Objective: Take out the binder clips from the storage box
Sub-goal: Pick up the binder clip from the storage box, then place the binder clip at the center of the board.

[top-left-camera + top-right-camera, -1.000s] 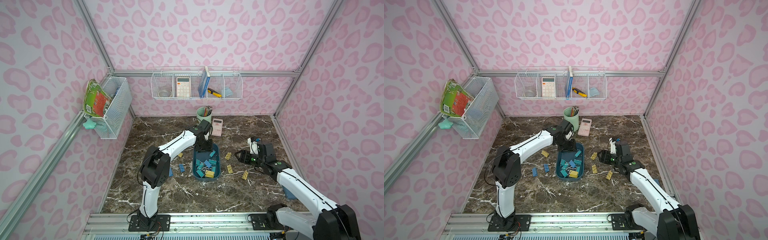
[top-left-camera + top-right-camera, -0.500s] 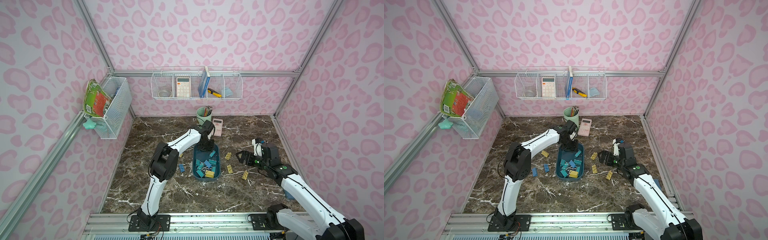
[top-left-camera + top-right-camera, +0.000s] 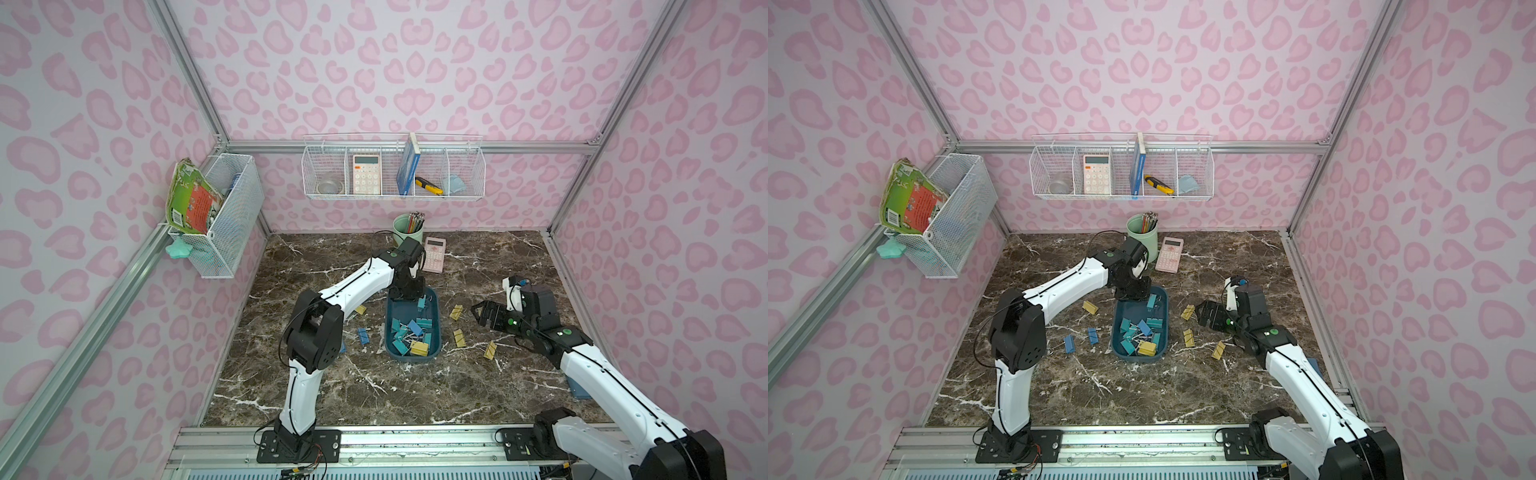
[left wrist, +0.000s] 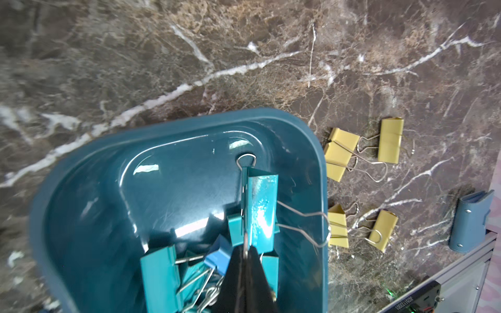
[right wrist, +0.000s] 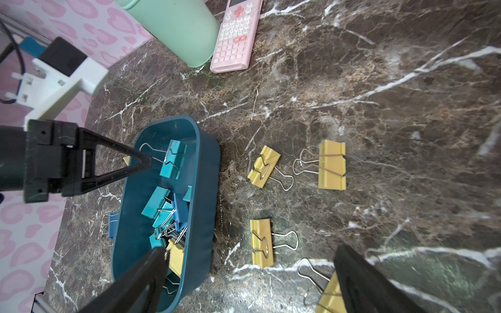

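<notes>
Seven binder clips point(image 5: 264, 165) on the table point(image 3: 374, 395): four yellow ones on the right arm's side of the storage box point(image 4: 176, 189); one yellow and two blue on the left arm's side.
Storage box position: mid-table, between the two arms, near the pencil cup point(image 5: 176, 29) and the pink calculator point(image 5: 235, 38).
Box contents: a tangled heap of teal and blue clips, with one yellow, at the end nearer the robot bases. The far end holds a single teal clip point(image 4: 260, 208).
Left gripper point(image 4: 246, 250): jaws fully closed on one wire handle of the teal clip. The body points away from the fingertips. Contact with the box floor cannot be determined.
Right gripper point(image 3: 486, 316): jaws spread wide, holding nothing. It hovers above the yellow clips beside the box.
Step in hand: extraction of the teal clip. The grasp appears complete and the lift is not yet done.
Next move: raise the clip vertically until its free handle clears the box wall. Carry it over bare table and release.
Caution: the free handle reaches the rim and may snag. A wire grip lets the body swing.
</notes>
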